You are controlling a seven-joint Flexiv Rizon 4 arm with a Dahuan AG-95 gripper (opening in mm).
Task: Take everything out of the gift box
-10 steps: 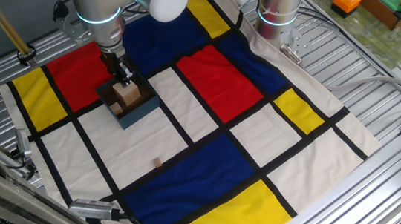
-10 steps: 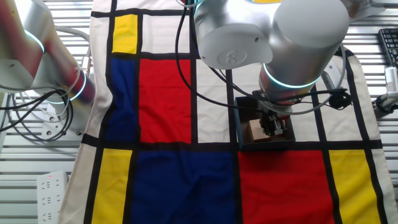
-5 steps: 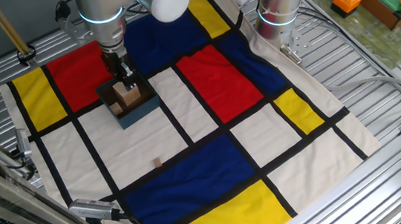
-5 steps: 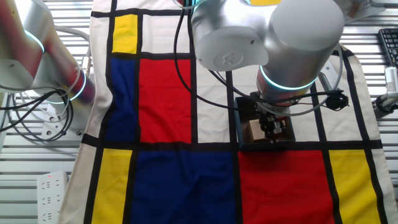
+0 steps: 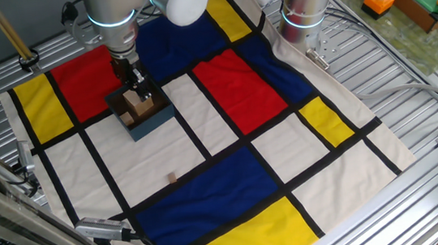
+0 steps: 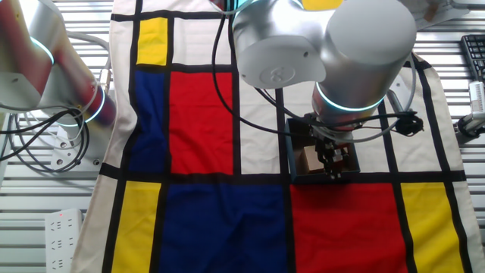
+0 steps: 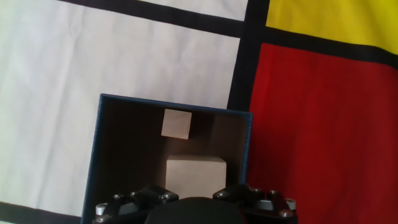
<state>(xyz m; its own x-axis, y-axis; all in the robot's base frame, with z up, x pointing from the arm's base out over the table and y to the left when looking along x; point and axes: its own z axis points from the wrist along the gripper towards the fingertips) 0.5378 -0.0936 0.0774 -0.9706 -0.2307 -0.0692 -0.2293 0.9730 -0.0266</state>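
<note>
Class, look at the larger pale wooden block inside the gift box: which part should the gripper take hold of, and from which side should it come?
Grip the larger block across two opposite flat side faces, coming straight down from above. The box walls ring it, so only the top is open. The smaller block sits apart from it, so there looks to be room for the fingers. The gripper hangs right over the box.

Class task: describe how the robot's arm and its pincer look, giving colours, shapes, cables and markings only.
The arm is built of thick, rounded, silver-grey segments. A glowing cyan light ring circles the wrist joint. Black cables loop along it. The pincer is small, black and two-fingered; in the hand view its black body shows silver screws.
</note>
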